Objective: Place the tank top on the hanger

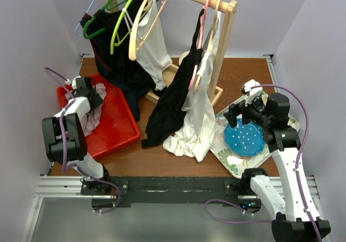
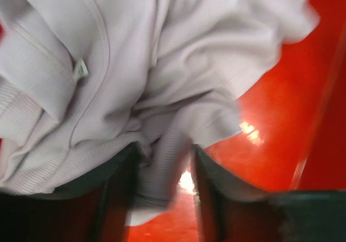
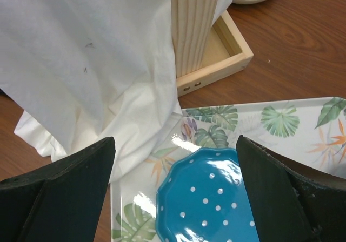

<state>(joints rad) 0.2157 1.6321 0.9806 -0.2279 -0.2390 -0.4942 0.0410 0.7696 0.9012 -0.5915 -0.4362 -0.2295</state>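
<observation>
The dusty-mauve tank top (image 2: 135, 69) lies bunched in the red tray (image 1: 116, 126); it also shows in the top view (image 1: 89, 118). My left gripper (image 1: 93, 97) is down in the tray, and its dark fingers (image 2: 116, 193) are drawn in around a ribbed fold of the tank top (image 2: 165, 166). A pale wooden hanger (image 1: 133, 37) hangs on the rack rail at the back, beside a white top. My right gripper (image 1: 238, 115) is open and empty, hovering over a blue dotted plate (image 3: 211, 199).
A wooden garment rack (image 1: 224, 42) stands mid-table with green and lime hangers (image 1: 116, 20), black garments (image 1: 173, 99) and a white garment (image 3: 81, 53) draped to the table. The leaf-print tray (image 3: 281, 123) holds the blue plate at the right.
</observation>
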